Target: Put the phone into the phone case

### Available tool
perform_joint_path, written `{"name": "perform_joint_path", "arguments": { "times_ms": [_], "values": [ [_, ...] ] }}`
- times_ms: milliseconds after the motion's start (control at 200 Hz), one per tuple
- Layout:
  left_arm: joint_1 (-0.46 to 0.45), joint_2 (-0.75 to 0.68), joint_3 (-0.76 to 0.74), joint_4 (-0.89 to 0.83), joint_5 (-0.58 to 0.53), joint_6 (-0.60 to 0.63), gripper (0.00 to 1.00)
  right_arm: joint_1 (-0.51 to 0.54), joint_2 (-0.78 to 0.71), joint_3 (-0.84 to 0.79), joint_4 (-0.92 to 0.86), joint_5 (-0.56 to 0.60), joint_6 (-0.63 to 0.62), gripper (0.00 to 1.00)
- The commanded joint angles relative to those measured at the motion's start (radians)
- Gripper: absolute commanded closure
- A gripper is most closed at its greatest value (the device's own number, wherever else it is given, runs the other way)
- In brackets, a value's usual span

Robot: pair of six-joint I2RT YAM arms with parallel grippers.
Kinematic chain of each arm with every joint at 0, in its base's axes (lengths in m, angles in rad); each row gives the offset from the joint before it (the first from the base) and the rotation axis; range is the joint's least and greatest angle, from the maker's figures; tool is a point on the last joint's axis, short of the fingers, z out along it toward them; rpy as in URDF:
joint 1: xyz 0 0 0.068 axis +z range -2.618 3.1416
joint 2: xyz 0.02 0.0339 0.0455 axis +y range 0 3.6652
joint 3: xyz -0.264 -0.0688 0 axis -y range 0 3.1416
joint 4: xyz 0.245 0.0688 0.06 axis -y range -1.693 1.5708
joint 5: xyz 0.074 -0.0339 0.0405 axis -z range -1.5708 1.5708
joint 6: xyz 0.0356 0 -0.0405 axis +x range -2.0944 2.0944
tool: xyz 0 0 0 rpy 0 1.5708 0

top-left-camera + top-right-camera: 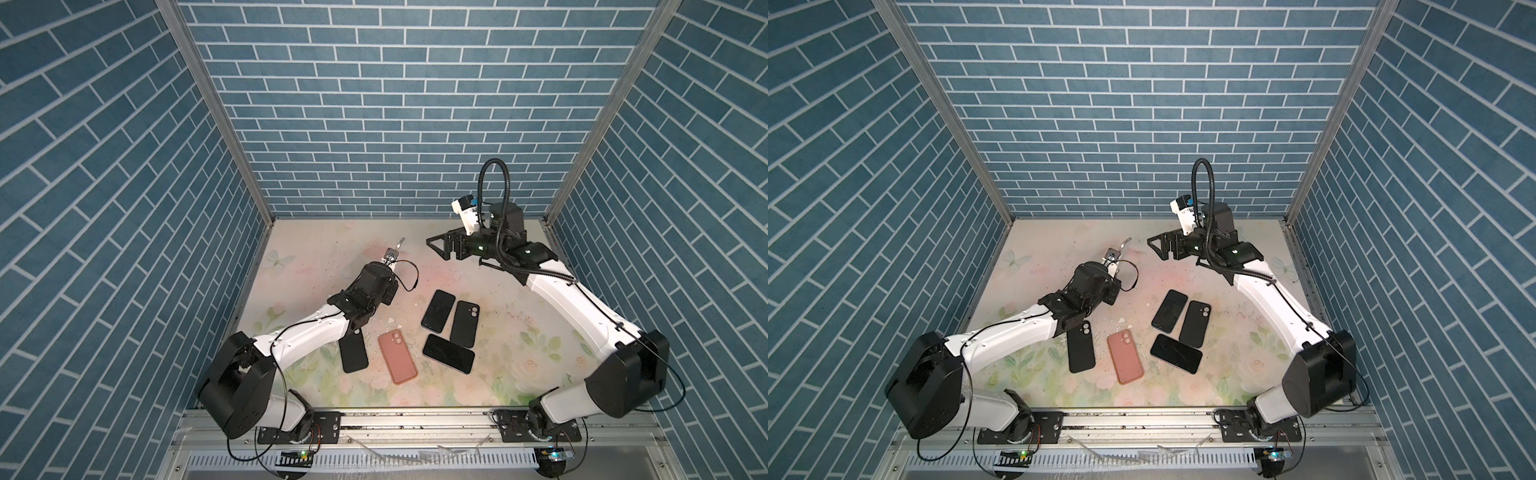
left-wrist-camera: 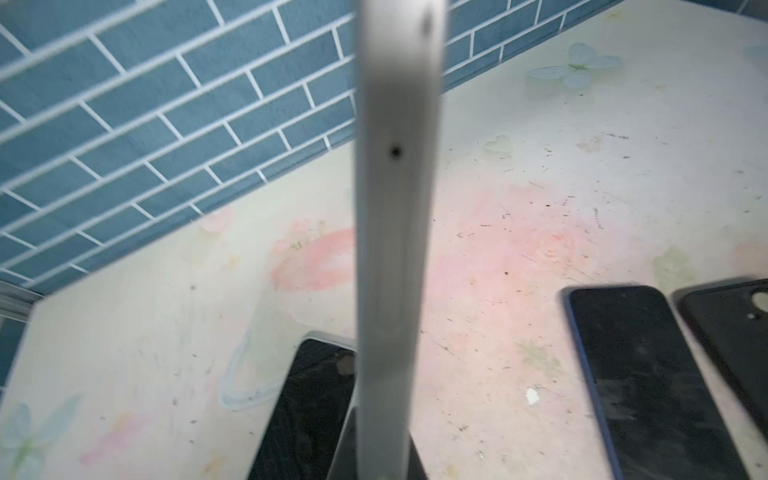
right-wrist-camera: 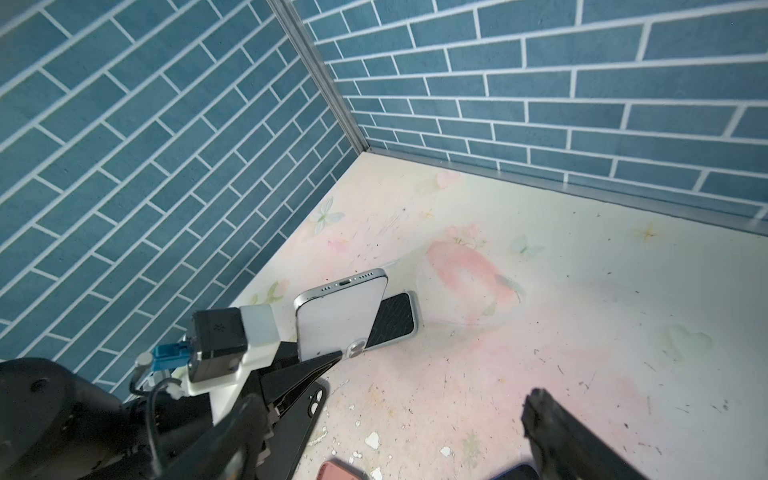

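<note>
Left end effector (image 3: 320, 359) clamps silver phone (image 3: 340, 316) on edge, jutting past fingertips above surface (image 3: 540, 311); right end effector (image 1: 437, 248) wide, empty; pink case (image 1: 397, 357) well apart, possibly face-down.

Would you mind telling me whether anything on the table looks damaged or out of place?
Yes: small white flakes lie scattered on the table near the pink case, and the floral surface is scratched and speckled. The white phone in the left gripper looks intact.
</note>
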Motion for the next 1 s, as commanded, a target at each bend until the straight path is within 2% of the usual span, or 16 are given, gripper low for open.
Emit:
{"name": "perform_joint_path", "arguments": {
  "times_ms": [0,80,150,320,415,565,705,830,995],
  "values": [
    [-0.005,-0.038,0.055,0.069,-0.132,0.279,1.0,-0.013,-0.047,0.001,-0.121,0.149,0.037,0.07],
    [-0.005,-0.07,0.049,0.12,-0.179,0.435,1.0,-0.024,-0.048,0.01,-0.289,0.278,0.054,0.09],
    [-0.003,-0.101,0.034,0.164,-0.198,0.558,1.0,-0.029,-0.039,0.008,-0.431,0.346,0.064,0.12],
    [0.006,-0.158,0.017,0.12,-0.168,0.705,1.0,-0.029,0.021,-0.071,-0.565,0.357,0.096,0.17],
    [0.006,-0.191,-0.024,0.126,-0.16,0.773,1.0,-0.025,0.087,-0.103,-0.595,0.353,0.125,0.24],
    [0.009,-0.242,-0.073,0.159,-0.246,0.801,1.0,0.002,0.158,-0.16,-0.574,0.34,0.158,0.26],
    [0.01,-0.318,-0.111,0.169,-0.228,0.841,1.0,0.057,0.259,-0.158,-0.558,0.357,0.176,0.3],
    [0.011,-0.363,-0.163,0.262,-0.204,0.887,1.0,0.089,0.325,-0.157,-0.528,0.404,0.206,0.36],
    [0.011,-0.403,-0.181,0.256,-0.181,0.853,1.0,0.092,0.38,-0.174,-0.475,0.414,0.243,0.52]
  ]
}}
